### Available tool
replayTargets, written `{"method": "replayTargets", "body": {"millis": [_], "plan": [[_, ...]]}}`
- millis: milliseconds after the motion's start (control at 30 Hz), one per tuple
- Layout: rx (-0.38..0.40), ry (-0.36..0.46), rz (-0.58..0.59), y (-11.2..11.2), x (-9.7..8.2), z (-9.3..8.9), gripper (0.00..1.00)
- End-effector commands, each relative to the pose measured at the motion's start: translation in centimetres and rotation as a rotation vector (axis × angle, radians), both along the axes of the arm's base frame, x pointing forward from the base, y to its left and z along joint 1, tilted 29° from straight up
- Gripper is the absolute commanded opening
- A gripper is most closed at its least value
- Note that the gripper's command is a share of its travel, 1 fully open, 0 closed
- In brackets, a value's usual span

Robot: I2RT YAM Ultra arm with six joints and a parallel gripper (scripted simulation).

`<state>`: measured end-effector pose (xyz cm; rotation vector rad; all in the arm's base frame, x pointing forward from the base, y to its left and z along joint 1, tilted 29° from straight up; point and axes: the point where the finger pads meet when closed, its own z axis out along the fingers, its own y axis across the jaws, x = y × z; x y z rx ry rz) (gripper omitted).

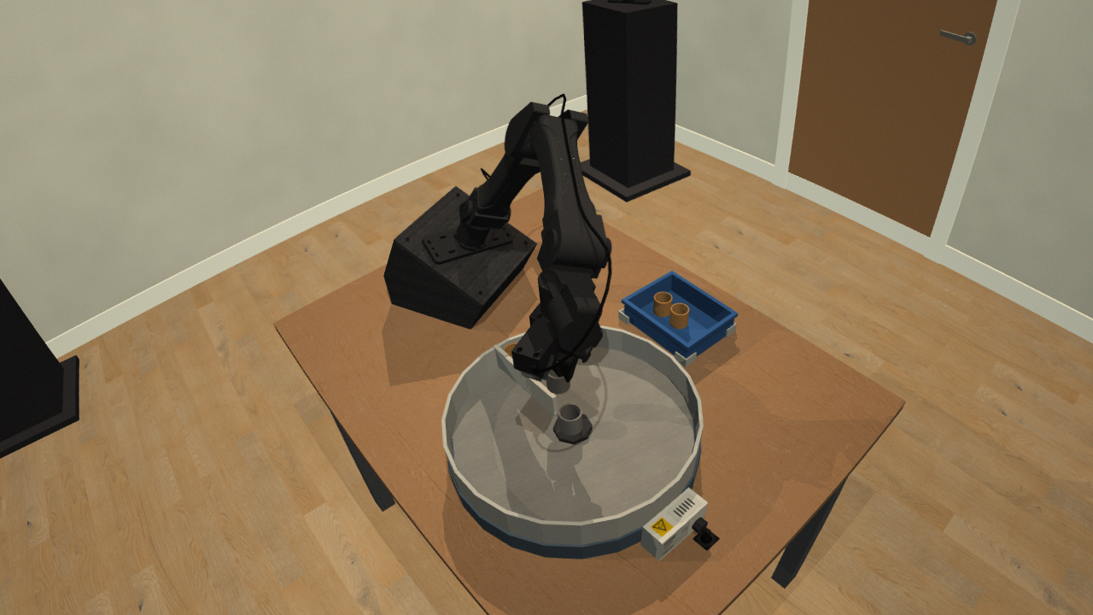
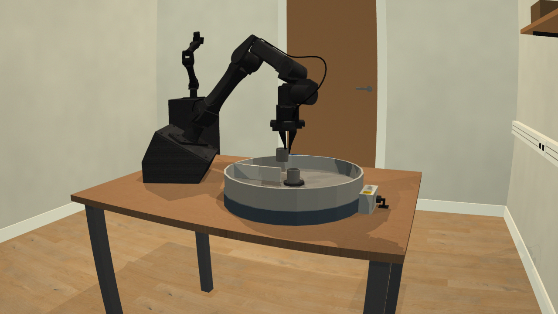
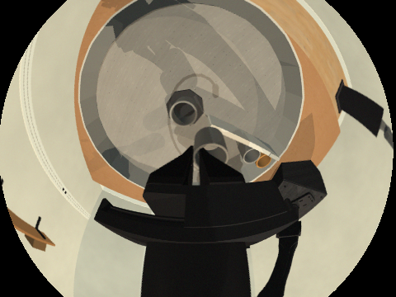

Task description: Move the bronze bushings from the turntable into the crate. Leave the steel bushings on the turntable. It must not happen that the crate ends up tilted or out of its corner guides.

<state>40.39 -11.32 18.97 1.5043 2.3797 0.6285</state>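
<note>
Two bronze bushings (image 1: 670, 307) seen in crate (image 1: 716, 315). One bronze (image 3: 263, 160) left on turntable (image 1: 692, 386). Claw (image 2: 287, 147) clamped on steel bushing (image 2: 281, 154), held above turntable.

Matte black arm (image 2: 234, 74) (looping black cable (image 2: 318, 66)).

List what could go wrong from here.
1. The gripper is shut on a grey steel bushing above the turntable; carrying it to the crate would break the rule.
2. The grip looks to be on one wall only, so the bushing may slip or tip.
3. Released here, it may land on the divider or hub.
</note>
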Motion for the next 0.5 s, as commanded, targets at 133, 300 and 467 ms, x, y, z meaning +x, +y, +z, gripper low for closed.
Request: {"method": "replayTargets", "body": {"millis": [133,300,467], "plan": [[-0.016,-0.001,-0.025,-1.2,1.2,2.2,0.0],[-0.016,-0.001,-0.024,-1.6,2.3,2.7,0.0],[-0.017,-0.002,-0.023,-1.9,3.1,3.0,0.0]]}}
